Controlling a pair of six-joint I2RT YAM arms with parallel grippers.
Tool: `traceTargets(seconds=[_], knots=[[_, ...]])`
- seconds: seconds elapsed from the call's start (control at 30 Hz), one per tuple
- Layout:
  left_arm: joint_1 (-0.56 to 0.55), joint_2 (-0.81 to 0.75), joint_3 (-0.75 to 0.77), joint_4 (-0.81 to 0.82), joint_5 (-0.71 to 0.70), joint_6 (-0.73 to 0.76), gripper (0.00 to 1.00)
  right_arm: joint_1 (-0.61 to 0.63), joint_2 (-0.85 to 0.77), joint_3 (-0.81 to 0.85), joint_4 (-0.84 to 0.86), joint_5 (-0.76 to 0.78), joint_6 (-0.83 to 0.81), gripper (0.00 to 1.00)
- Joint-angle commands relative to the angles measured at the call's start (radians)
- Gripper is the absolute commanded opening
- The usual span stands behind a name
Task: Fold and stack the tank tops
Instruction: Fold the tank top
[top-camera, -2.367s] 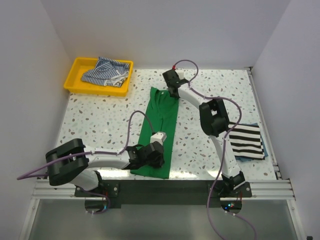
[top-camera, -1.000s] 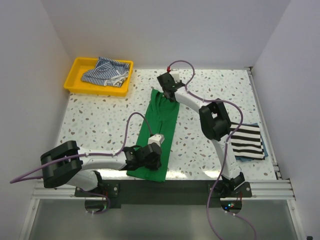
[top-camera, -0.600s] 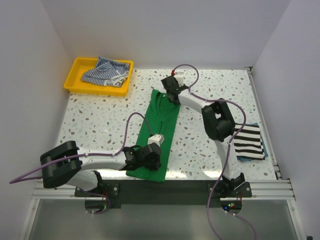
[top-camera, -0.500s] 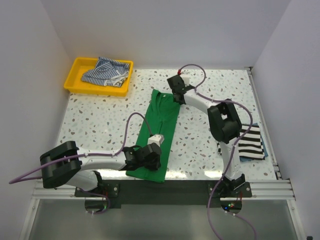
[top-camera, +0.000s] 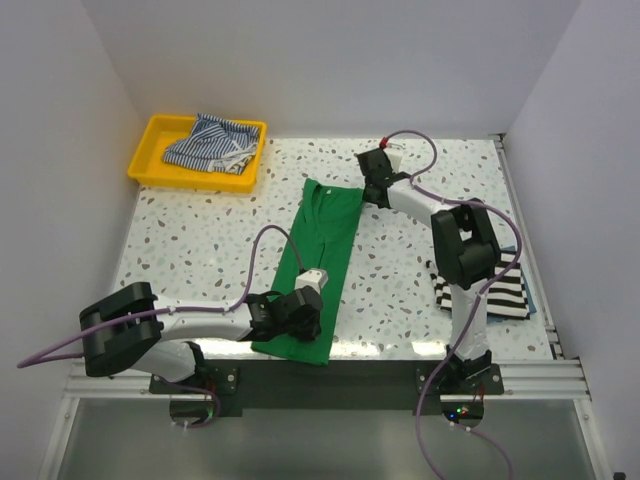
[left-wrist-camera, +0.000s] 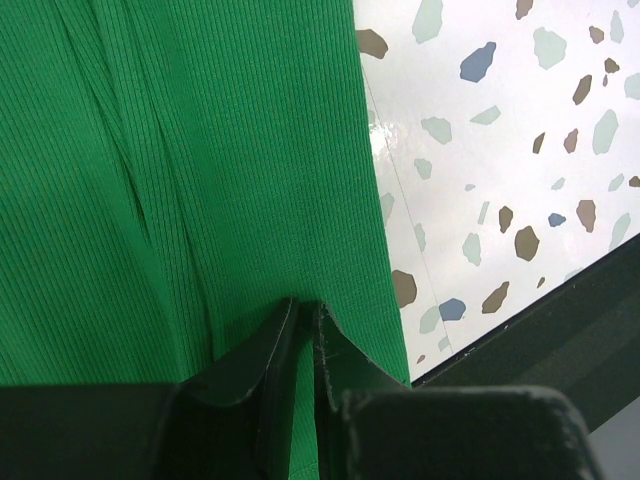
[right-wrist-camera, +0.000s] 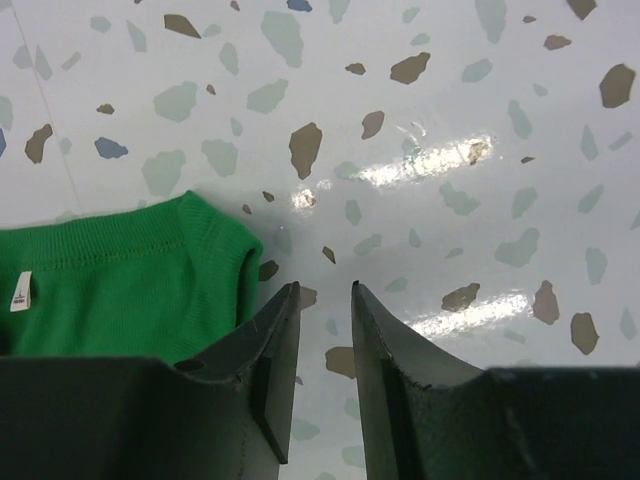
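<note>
The green tank top (top-camera: 325, 230) lies folded into a long strip down the middle of the table. Its near end is under my left gripper (top-camera: 297, 318), whose fingers are shut on a pinch of the green cloth (left-wrist-camera: 200, 150). In the left wrist view the gripper (left-wrist-camera: 305, 303) sits close to the strip's right edge. My right gripper (top-camera: 375, 190) hovers over bare table just right of the top's far corner (right-wrist-camera: 120, 290). Its jaws (right-wrist-camera: 325, 287) stand slightly apart with nothing between them. The black-and-white striped tank top (top-camera: 500, 290) lies folded at the right. The blue-and-white striped one (top-camera: 210, 143) is in the tray.
The yellow tray (top-camera: 150, 170) stands at the far left corner. The table's dark near edge (left-wrist-camera: 560, 330) runs close to my left gripper. The right arm (top-camera: 460, 250) partly covers the black-and-white top. White walls enclose the table on three sides.
My right gripper has moved rightward off the green top's far end onto bare table, and its jaws have narrowed. The left gripper has held still on the near end.
</note>
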Motion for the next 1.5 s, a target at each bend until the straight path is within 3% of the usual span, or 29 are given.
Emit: traceTargets(seconds=[0.0,0.2,1.47], knots=[[-0.005,-0.015,-0.009,-0.045,-0.012,-0.006,0.16,-0.006,0.034,0.044,0.040,-0.054,0.032,0.31],[-0.005,-0.017,-0.003,-0.059,-0.020,-0.008,0.16,-0.006,0.103,0.135,0.017,-0.111,0.045,0.29],[-0.005,0.020,0.002,-0.042,-0.003,-0.003,0.16,0.042,0.089,0.133,0.038,-0.140,0.077,0.28]])
